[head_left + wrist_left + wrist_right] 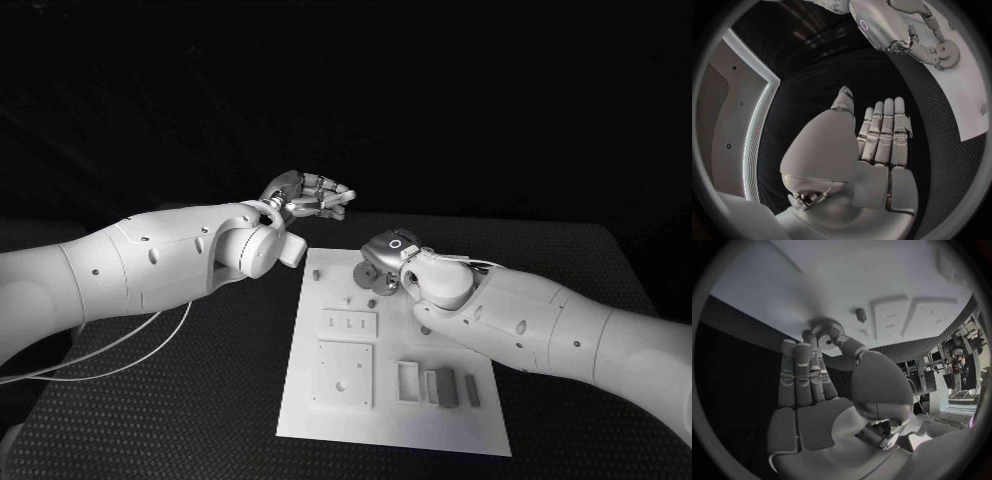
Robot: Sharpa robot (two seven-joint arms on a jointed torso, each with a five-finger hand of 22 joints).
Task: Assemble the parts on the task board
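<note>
Left hand (307,193) hovers over the black table (173,400), off the far left corner of the task board (325,420). In the left wrist view its fingers (886,132) lie straight and side by side, thumb set apart, nothing between them: released, empty.

Right hand (387,262) sits over the far end of the task board. In the right wrist view a toothed gear (825,331) is pinched at the fingertips, thumb tip against its face and a forefinger behind it; the remaining fingers (795,375) stand straight alongside. The left wrist view shows the same round gear (947,51) at the tips of the right hand (914,42), low over the white board (967,85).

Just beyond the fingertips, a short peg (861,315) stands on the board. Past it, two raised square plates (892,317) lie side by side.

Head view, nearer end of the board: a small plate (349,324), a larger plate (343,374), and a row of narrow upright blocks (438,384) beside them, all well apart from either hand.
</note>
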